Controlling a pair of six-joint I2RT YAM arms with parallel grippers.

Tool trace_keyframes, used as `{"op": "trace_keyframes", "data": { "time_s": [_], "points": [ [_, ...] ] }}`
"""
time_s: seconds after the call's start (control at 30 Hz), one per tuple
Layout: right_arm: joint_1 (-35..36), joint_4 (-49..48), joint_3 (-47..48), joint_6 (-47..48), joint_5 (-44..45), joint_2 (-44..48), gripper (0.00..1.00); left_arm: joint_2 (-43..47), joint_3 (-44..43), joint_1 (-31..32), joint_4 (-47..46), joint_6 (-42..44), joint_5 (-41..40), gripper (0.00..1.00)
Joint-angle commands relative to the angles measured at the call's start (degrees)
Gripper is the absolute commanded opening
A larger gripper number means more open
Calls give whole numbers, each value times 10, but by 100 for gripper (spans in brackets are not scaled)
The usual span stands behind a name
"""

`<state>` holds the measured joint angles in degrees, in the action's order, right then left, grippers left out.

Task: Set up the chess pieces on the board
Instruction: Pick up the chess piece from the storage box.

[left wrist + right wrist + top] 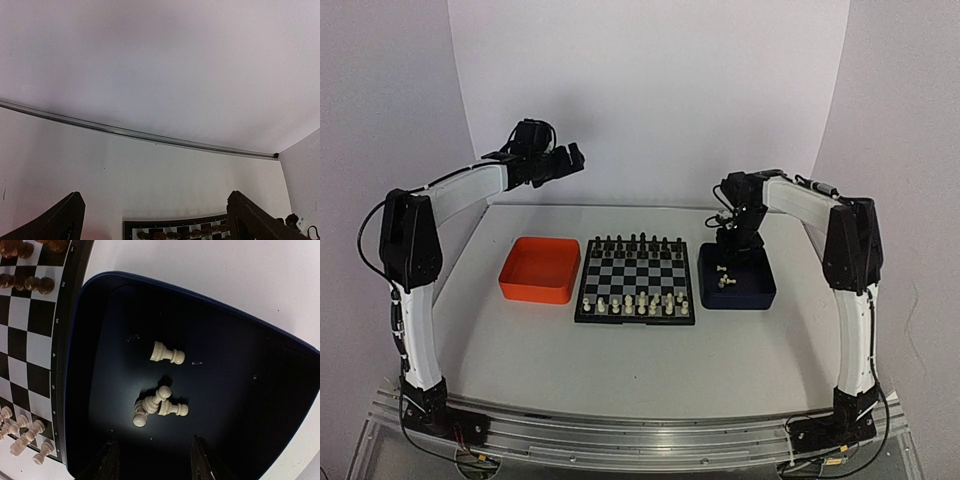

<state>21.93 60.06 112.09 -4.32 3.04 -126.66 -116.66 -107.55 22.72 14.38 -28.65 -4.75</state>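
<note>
The right end effector [152, 462] is held part-open and empty above the dark blue tray [260, 390], apparently lined up on the heaped cream pawns [152, 401] at its 9 o'clock. The board [30, 340], at the tray's 9 o'clock, looks nearly filled. The left end effector [152, 225] is held raised with jaws wide, seemingly to keep clear.

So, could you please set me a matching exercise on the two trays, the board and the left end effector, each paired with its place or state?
1 orange tray
2 blue tray
3 board
4 left end effector

A holds loose white pieces
B raised, open
C left of the board
D between the trays

Pairs: 1-C, 2-A, 3-D, 4-B
</note>
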Motion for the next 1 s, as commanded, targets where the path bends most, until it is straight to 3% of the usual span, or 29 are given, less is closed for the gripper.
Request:
{"op": "trace_keyframes", "data": {
  "time_s": [0.0,0.23,0.97],
  "points": [
    [1,20,12,5,-31,-15,43,0,-23,-4,6,-7,-14,100],
    [2,29,33,1,-73,-52,35,0,-23,-5,12,-8,-8,100],
    [6,44,54,17,-71,-93,22,7,-7,-5,6,-11,7,100]
  ]
}}
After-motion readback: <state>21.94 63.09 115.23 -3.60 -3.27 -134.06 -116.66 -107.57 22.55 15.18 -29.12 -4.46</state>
